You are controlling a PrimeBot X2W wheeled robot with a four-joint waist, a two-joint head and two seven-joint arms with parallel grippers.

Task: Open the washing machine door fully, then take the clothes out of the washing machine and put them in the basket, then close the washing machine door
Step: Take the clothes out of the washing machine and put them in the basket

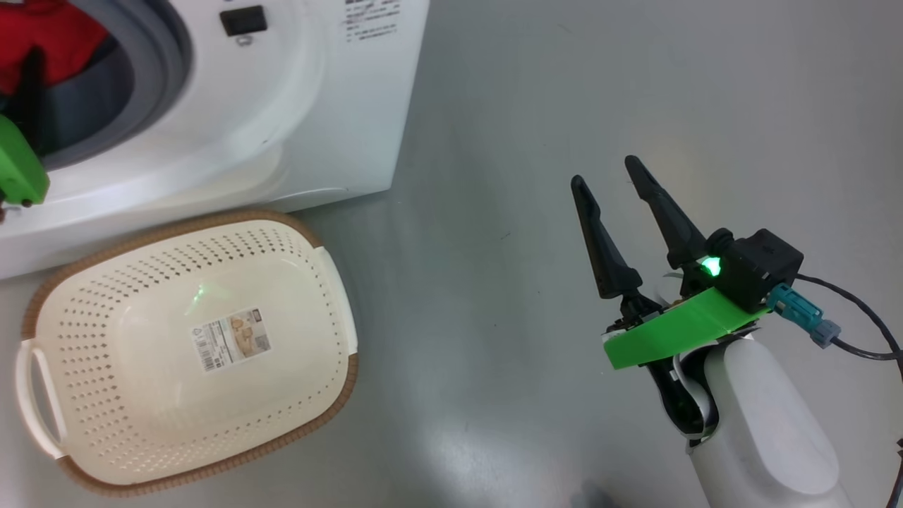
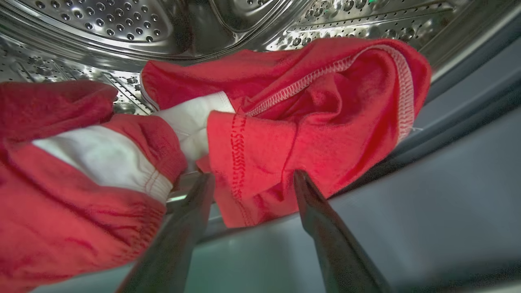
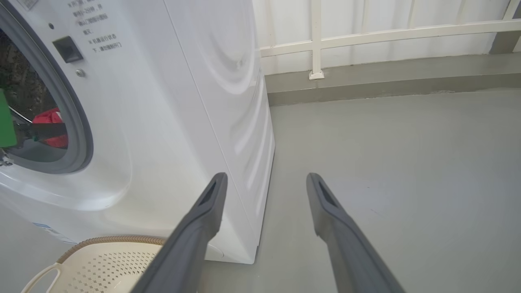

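The clothes (image 2: 285,134) lie bunched at the front of the steel drum (image 2: 122,24). One red fold with a stitched hem spills toward the grey rubber ring (image 2: 468,162), and a second red piece with a white panel presses against it on the other side. The left gripper (image 2: 252,183) is inside the mouth of the washing machine (image 1: 317,106), fingers wide apart and gripping nothing. The hanging fold seems to sit between them, though the depth is hard to judge. A good grasp here probably means going a little deeper, so the fingers close on doubled cloth rather than on the thin hem, which could slip out. Lifting before pulling back should then keep the fabric from dragging on the rubber ring. The neighbouring garment may tangle and come along, or drop short. The basket (image 1: 331,395) stands empty on the floor (image 1: 564,85) just below the opening, so the carry is short, and a low release should land the garment inside its rim. The right gripper (image 1: 604,171) hangs spread wide over bare floor, well clear.
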